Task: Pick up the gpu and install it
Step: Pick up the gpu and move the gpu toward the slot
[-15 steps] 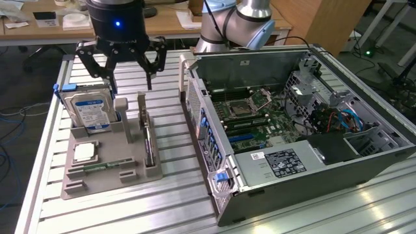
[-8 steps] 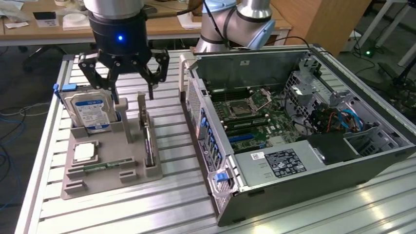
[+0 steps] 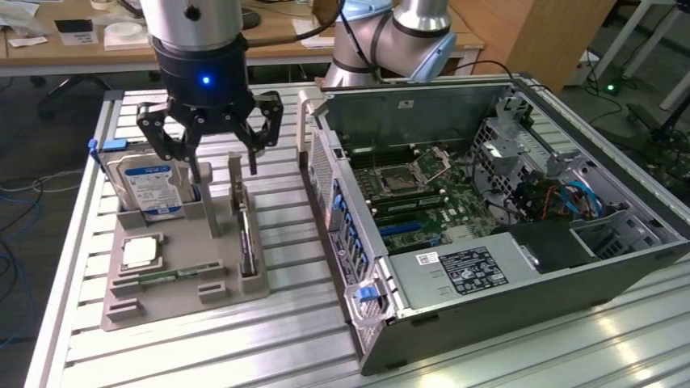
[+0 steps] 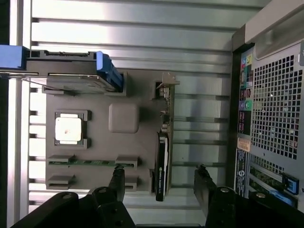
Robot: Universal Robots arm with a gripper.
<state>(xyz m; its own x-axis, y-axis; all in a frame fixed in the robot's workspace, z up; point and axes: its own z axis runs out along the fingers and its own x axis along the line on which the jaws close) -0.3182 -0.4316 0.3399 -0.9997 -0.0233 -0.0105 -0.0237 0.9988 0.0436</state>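
Note:
The gpu [image 3: 247, 234] [image 4: 162, 164] is a thin dark card standing on edge in a slot of the grey holder tray [image 3: 189, 279] [image 4: 123, 118], its silvery bracket at the far end. My gripper [image 3: 212, 162] [image 4: 160, 183] hangs open above the tray, apart from the card. In the wrist view the card's dark end lies between the two black fingertips [image 4: 118, 178], which touch nothing. The open computer case [image 3: 485, 202] [image 4: 270, 118] lies on its side at the exterior view's right, its motherboard [image 3: 431, 194] exposed.
On the same tray stand a blue-labelled hard drive [image 3: 151, 186] [image 4: 71, 71], a square silver CPU chip [image 3: 140, 252] [image 4: 68, 129] and a memory stick [image 4: 85, 162]. The tray and case rest on a slatted aluminium table [image 3: 216, 347]. Desks and cables lie behind.

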